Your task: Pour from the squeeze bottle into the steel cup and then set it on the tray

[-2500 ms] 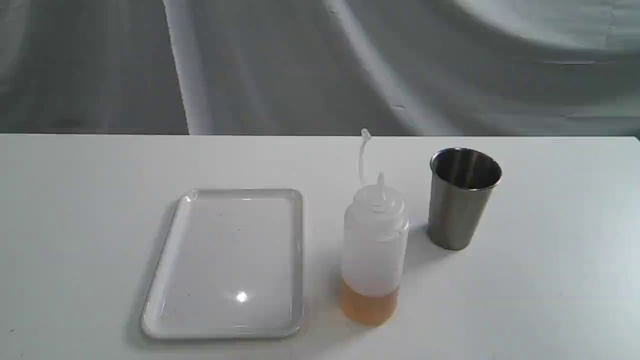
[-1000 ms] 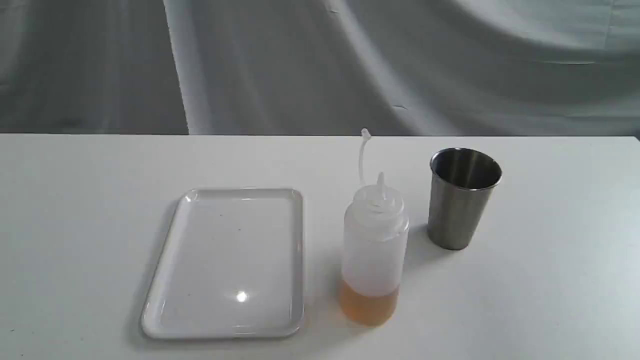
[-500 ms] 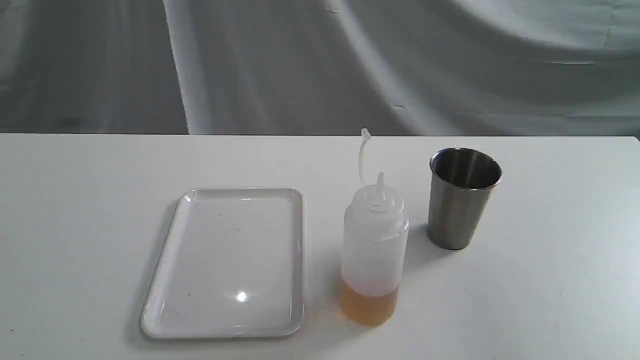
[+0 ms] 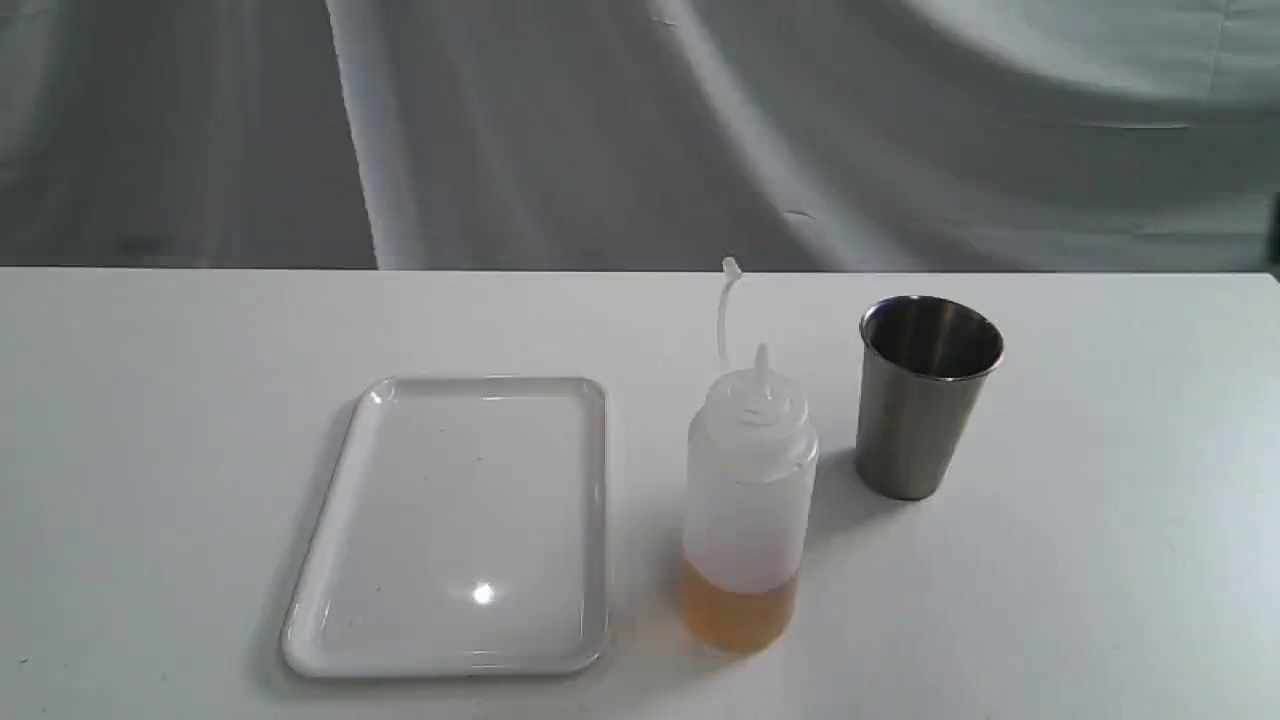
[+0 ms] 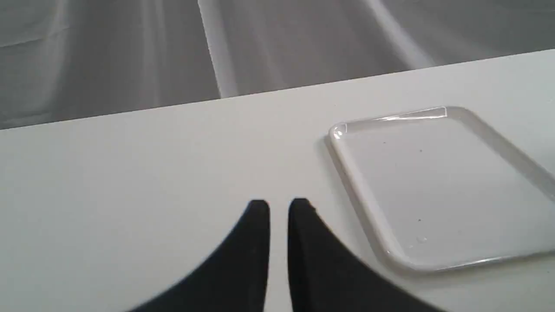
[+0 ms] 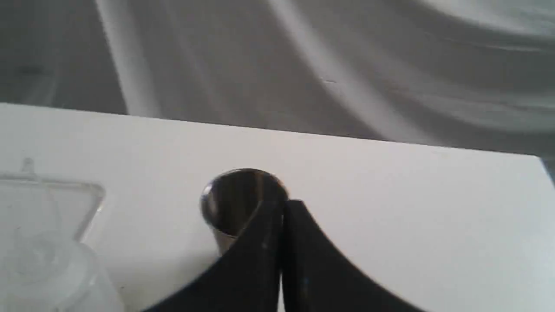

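The squeeze bottle (image 4: 748, 500) stands upright on the table, amber liquid at its bottom and its cap strap sticking up. Just right of it and further back stands the steel cup (image 4: 925, 400), upright. Left of the bottle the white tray (image 4: 445, 520) lies flat with nothing on it. Neither gripper shows in the exterior view. In the left wrist view my left gripper (image 5: 279, 203) hovers over bare table beside the tray (image 5: 433, 182), its fingers nearly together and holding nothing. My right gripper (image 6: 282, 203) is shut and empty, high up and well short of the cup (image 6: 234, 201); the bottle (image 6: 43, 268) is blurred.
The white table (image 4: 1100, 560) ends at a far edge against a grey draped cloth (image 4: 600, 130). Bare tabletop lies right of the cup and left of the tray. A dark sliver (image 4: 1276, 235) shows at the right border of the exterior view.
Bottle, cup and tray have not moved. A dark sliver has appeared at the right edge of the exterior view.
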Robot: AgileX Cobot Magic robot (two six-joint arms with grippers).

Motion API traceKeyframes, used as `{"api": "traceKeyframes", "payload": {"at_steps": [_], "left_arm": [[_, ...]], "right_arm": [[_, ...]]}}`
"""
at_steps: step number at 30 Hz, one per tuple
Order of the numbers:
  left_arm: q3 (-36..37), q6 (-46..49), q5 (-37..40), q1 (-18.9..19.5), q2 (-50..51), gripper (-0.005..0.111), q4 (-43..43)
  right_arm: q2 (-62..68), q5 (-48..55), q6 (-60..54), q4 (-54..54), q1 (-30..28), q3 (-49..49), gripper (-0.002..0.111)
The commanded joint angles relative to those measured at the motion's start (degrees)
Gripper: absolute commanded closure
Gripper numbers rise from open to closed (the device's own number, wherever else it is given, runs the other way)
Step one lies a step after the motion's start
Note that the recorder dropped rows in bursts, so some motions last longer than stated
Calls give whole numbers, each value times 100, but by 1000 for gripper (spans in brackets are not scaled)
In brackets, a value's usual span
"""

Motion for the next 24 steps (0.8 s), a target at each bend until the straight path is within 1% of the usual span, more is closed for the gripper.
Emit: {"api": "traceKeyframes", "payload": {"at_steps": [1,4,8,13,15,19,24], "left_arm": [[25,-10,-37,-18,-28,98,3],[25,-10,-37,-18,-28,98,3],[25,-10,-37,-18,-28,98,3],[25,-10,-37,-18,-28,98,3],[25,-10,-37,-18,-28,98,3],[25,-10,-37,-18,-28,98,3],[25,-10,-37,-18,-28,98,3]], "right_arm": [[555,-193,-139,41,700,-70,108],[967,-222,-139,41,1181,-70,108],[1290,-451,-120,142,1579,48,108],[1301,-1329,-120,335,1939,941,108],[1301,-1665,-120,488,2059,1325,108],[1365,-2650,-155,724,2239,2092,108],[1936,-3203,-171,998,2239,2298,108]]}}
